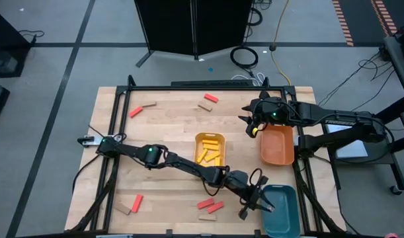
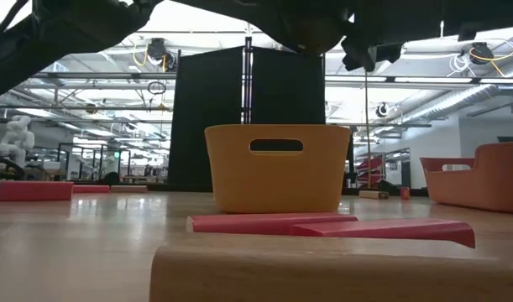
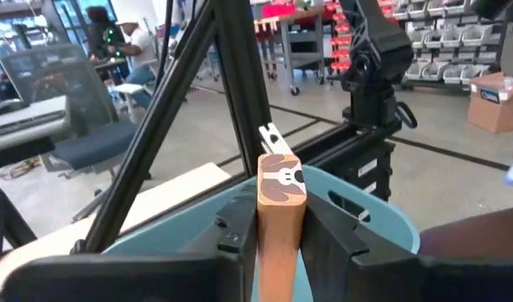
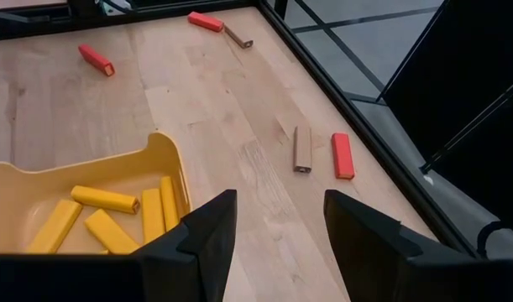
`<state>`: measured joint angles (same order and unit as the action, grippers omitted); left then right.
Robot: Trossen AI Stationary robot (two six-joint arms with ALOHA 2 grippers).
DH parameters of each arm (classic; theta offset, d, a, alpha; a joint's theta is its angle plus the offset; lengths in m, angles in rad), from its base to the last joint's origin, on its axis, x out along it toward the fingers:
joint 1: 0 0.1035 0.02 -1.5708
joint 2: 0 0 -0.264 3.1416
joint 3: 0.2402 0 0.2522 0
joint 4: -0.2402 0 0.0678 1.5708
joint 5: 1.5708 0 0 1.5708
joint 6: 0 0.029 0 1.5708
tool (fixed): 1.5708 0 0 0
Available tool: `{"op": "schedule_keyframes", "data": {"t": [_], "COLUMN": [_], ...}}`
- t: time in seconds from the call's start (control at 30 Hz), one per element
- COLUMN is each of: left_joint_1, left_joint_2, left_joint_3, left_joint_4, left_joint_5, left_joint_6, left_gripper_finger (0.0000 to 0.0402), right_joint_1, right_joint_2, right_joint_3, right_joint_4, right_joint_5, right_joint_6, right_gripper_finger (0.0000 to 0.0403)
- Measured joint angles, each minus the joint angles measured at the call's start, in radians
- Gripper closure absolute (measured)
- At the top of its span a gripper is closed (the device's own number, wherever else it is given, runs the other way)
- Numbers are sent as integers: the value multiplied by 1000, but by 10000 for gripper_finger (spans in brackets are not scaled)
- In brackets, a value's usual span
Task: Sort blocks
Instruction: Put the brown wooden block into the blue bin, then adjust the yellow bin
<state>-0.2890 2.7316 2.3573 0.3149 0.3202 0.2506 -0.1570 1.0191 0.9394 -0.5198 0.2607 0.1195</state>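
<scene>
Over the teal tray point(image 1: 281, 211), at its rim on the yellow tray's side, the left gripper point(image 1: 254, 201) has its fingers point(image 3: 231, 231) against both sides of a tan block point(image 3: 280, 220), held end-up w/ the tray's blue inside right beneath it. Whether the clamp is firm or easing off, can't tell; block sits between both fingers.

Beyond the orange tray point(image 1: 277, 147), at the end away from the teal tray, the right gripper point(image 1: 253, 125) hangs w/ fingers point(image 4: 207, 231) spread apart, nothing between them; bare counter point(image 1: 168, 125) shows through the gap.

Yellow tray point(image 1: 209, 149) sits mid-counter, just beside the orange tray, w/ several yellow blocks point(image 1: 210, 155) lying inside. Just short of the teal tray, toward the counter's middle: two red blocks point(image 1: 211, 205) and a tan one point(image 1: 208, 215) close together. Far from the teal tray, at the opposite edge: a red point(image 1: 210, 98) + tan pair point(image 1: 204, 106), plus another red point(image 1: 135, 112) + tan pair point(image 1: 149, 104) further along. At the near edge, well apart from the teal tray: one red block point(image 1: 137, 202) beside one tan block point(image 1: 124, 209).
</scene>
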Motion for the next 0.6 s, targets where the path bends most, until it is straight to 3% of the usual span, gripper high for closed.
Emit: {"op": "schedule_keyframes", "data": {"t": [0.4, 0.6], "left_joint_1": [16, 30], "left_joint_2": [-1, -73], "left_joint_3": [0, -2], "left_joint_4": [-35, -267], "left_joint_5": [-37, -41], "left_joint_6": [-8, 89], "left_gripper_finger": [239, 236], "right_joint_1": [0, 0], "right_joint_2": [0, 0], "right_joint_3": [0, 0], "right_joint_4": [-1, -7], "right_joint_5": [0, -1], "right_joint_6": [0, 0], "right_gripper_finger": [229, 229]}}
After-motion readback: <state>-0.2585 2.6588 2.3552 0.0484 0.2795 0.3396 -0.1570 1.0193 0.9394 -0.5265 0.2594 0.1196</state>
